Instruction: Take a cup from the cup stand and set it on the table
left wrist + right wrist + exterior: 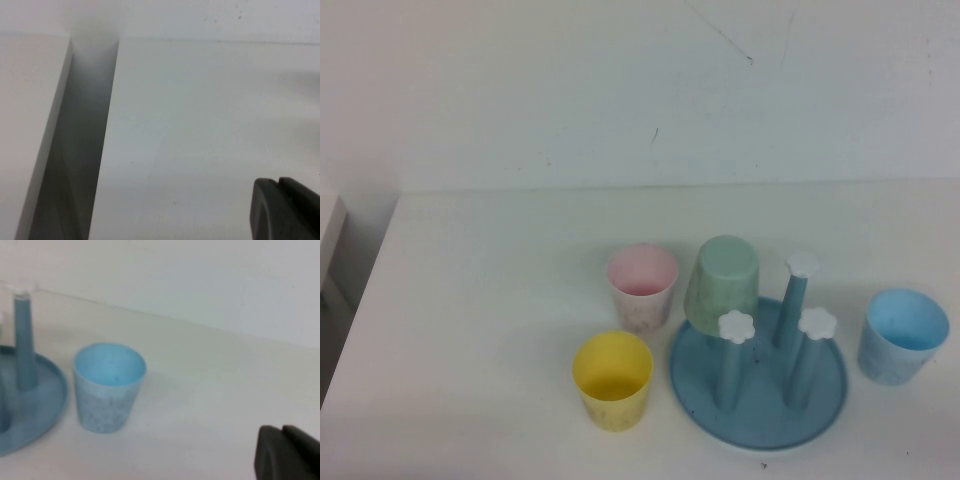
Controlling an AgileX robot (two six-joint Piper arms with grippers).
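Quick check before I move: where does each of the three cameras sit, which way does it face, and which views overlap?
High view: raised, angled down at the table, cup stand and four cups; no arm shows.
Left wrist view: over the table's edge gap; a dark bit of the left gripper shows.
Right wrist view: low, facing the light blue cup beside the stand; a bit of the right gripper shows.
Shared: high and right wrist views both show that cup and stand.
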